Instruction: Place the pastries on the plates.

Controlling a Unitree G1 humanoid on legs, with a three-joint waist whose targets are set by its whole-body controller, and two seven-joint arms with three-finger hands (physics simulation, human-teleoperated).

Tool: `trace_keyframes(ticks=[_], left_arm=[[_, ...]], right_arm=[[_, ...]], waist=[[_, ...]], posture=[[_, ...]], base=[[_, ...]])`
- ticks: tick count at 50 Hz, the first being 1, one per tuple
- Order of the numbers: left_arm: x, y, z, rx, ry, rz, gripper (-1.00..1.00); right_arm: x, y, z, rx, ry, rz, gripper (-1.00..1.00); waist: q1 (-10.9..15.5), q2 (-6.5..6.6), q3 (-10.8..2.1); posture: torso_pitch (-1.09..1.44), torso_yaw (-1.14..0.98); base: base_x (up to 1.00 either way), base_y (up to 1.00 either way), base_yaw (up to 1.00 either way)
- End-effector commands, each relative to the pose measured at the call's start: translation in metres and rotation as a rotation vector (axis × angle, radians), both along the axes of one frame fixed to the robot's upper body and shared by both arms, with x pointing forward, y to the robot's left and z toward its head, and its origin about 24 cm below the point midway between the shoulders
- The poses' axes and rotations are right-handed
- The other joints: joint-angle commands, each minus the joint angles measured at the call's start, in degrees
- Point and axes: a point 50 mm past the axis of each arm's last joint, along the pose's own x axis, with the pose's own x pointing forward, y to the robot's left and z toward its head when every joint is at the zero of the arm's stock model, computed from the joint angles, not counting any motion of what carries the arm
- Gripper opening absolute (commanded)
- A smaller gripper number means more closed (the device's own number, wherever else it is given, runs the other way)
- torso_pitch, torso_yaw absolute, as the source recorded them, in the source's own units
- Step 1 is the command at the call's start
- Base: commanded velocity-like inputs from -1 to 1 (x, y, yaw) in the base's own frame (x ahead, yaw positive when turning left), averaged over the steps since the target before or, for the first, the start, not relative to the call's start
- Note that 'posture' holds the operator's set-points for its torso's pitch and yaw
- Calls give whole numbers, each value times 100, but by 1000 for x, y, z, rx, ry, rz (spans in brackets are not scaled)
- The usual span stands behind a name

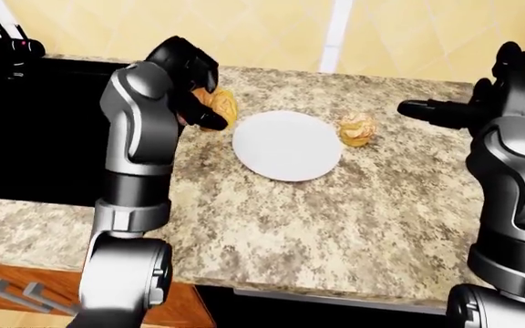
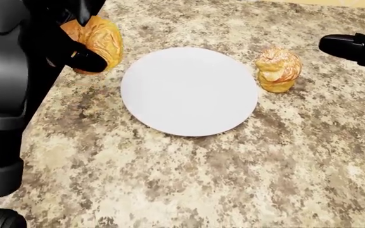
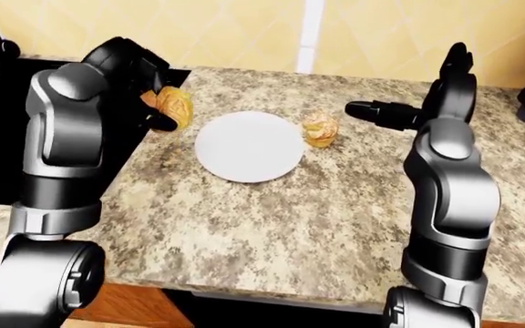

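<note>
Though nothing sits on the white plate [image 2: 189,90] yet, my left hand [image 2: 75,45] grips a croissant [image 2: 97,40], lifted off the speckled counter [image 2: 233,180] just left of the plate. A second pastry [image 2: 278,69] waits on the counter just right of it. My right hand [image 1: 440,111] hovers farther right; I cannot tell its finger state. A black sink [image 1: 25,130] lies far left.

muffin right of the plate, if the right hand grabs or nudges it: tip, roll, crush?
The muffin stands upright on a base narrower than its bulging top, so a sideways nudge would probably tip it. Its rounded shape suggests it might then roll on the flat counter. It looks like soft baked goods, likely light and crushable; the right robot hand should probably close gently.
</note>
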Motion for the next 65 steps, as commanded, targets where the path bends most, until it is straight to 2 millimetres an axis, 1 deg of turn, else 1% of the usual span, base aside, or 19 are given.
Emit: trace_keyframes(ticks=[1,8,21,25,27,29,35,37,39,40,42,43,44,45,46,47,50,57,65], left_arm=[[-1,-14,28,20,-111,-49,-100],[16,-53,35,25,-117,-151,-100],[30,-106,20,8,-89,-275,-100],[32,-115,13,14,-76,-300,-100],[32,-119,11,16,-70,-310,-100],[32,-123,8,20,-62,-322,-100],[32,-133,-1,28,-46,-347,-100],[32,-133,-5,30,-36,-346,-100],[31,-134,-7,30,-30,-349,-100],[31,-133,-7,33,-29,-349,-77],[31,-132,-9,33,-24,-346,-61],[31,-132,-9,35,-23,-349,-32],[30,-132,-10,35,-20,-348,17],[30,-133,-10,34,-19,-350,50],[30,-132,-10,34,-20,-350,57],[30,-132,-11,33,-16,-350,97],[30,-133,-12,33,-6,-355,100],[30,-129,-9,29,-10,-343,100],[23,-109,24,11,-83,-276,100]], right_arm=[[-5,0,19,-26,-92,-3,100],[-7,-1,15,-23,-89,-5,100],[-11,0,20,-13,-82,2,100],[-11,0,12,-13,-81,3,100],[-11,0,22,-12,-82,3,100],[-11,1,12,-13,-81,6,100],[-12,-1,20,-12,-76,3,100],[-13,-2,10,-12,-75,1,100],[-13,-2,21,-12,-77,-1,100],[-14,-3,14,-13,-77,-1,100],[-15,-3,21,-12,-77,-2,100],[-15,-3,21,-12,-77,-3,100],[-16,-3,13,-12,-75,-3,100],[-16,-2,11,-11,-75,-2,100],[-16,-3,11,-11,-76,-4,100],[-15,-3,11,-12,-76,-5,100],[-13,-2,20,-12,-73,-1,100],[-8,3,12,-27,-66,17,100],[14,14,29,-75,-67,66,100]], waist=[[-1,-17,-166],[16,-81,-177],[17,-160,-189],[17,-193,-189],[27,-206,-193],[23,-220,-211],[42,-239,-206],[41,-242,-200],[49,-249,-195],[42,-255,-206],[48,-256,-198],[47,-257,-199],[47,-257,-196],[46,-257,-190],[51,-257,-184],[52,-262,-187],[53,-274,-201],[48,-263,-196],[21,-212,-179]], posture=[[0,0],[0,0],[0,0],[0,0],[0,0],[0,0],[0,0],[0,0],[0,0],[0,0],[0,0],[0,0],[0,0],[0,0],[0,0],[0,0],[0,0],[0,0],[0,0]], base=[[0,0,0],[0,0,0],[0,0,0],[0,0,0],[0,0,0],[0,0,0],[0,0,0],[0,0,0],[0,0,0],[0,0,0],[0,0,0],[0,0,0],[0,0,0],[0,0,0],[0,0,0],[0,0,0],[0,0,0],[0,0,0],[0,0,0]])
